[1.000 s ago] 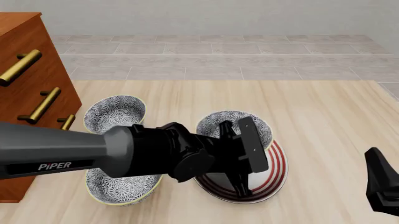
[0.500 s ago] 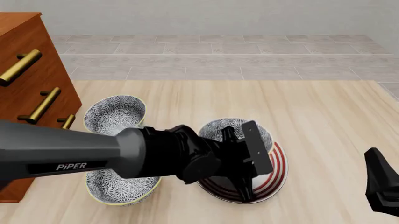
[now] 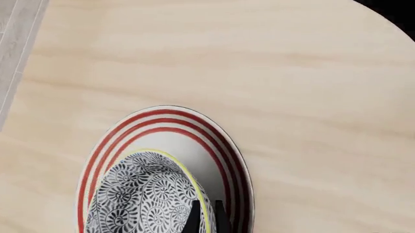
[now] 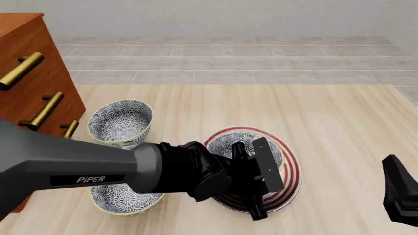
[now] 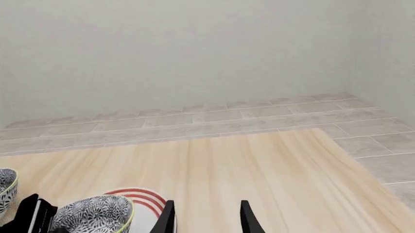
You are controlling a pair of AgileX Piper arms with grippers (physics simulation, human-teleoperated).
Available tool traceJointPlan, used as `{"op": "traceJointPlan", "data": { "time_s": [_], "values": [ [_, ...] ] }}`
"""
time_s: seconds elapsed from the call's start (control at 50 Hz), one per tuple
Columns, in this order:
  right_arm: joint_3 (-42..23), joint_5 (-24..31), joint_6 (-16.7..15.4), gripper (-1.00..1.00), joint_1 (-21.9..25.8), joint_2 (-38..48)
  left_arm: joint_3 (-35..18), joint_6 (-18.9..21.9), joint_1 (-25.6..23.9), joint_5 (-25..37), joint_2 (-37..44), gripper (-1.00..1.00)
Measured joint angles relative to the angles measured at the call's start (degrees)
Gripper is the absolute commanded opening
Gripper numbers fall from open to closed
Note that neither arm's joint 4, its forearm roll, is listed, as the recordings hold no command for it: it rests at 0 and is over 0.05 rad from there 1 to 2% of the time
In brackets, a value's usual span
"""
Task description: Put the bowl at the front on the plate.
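Clearly we are dealing with a stiff, glazed piece: the bowl looks like ceramic, so we judge it fairly heavy for its size, slick on its surface and liable to chip if dropped. Its thin rim is the only sensible place to pinch it, one finger inside the wall and one outside, and that is how our left gripper has it in the left wrist view, two dark fingertips closed across the yellow-green edge. It is deep and round, white under a dense dark-grey flower pattern, with that fine yellow-green line running round the lip.

We see the bowl inside the plate, a wide flat white disc with two red rings at its border; the bowl lies toward the plate's 10 o'clock in the front view, leaving the rings bare from about 1 to 5 o'clock. Whether its foot already touches the plate we cannot tell (the arm hides the near side).

Two matching bowls remain to the left: one at roughly 10 o'clock from the plate, beside the wooden drawer chest, the other at about 8 o'clock, partly under our arm.

Our right gripper hangs apart over the table at 3 o'clock, fingers spread and holding nothing
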Motion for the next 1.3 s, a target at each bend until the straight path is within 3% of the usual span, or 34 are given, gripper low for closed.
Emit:
{"op": "traceJointPlan", "data": {
  "time_s": [0.9,0.92,1.3],
  "values": [
    [-0.19,0.04,0.02,1.00,0.02,0.00,2.13,-1.15,-1.50,-1.33,-0.13,-1.00],
    [-0.19,0.04,0.02,1.00,0.02,0.00,2.17,-1.11,-1.54,-1.33,-0.17,1.00],
    [-0.22,0.07,0.01,1.00,0.03,0.00,2.75,0.03,-2.35,-1.52,-1.44,1.00]
  ]
}}
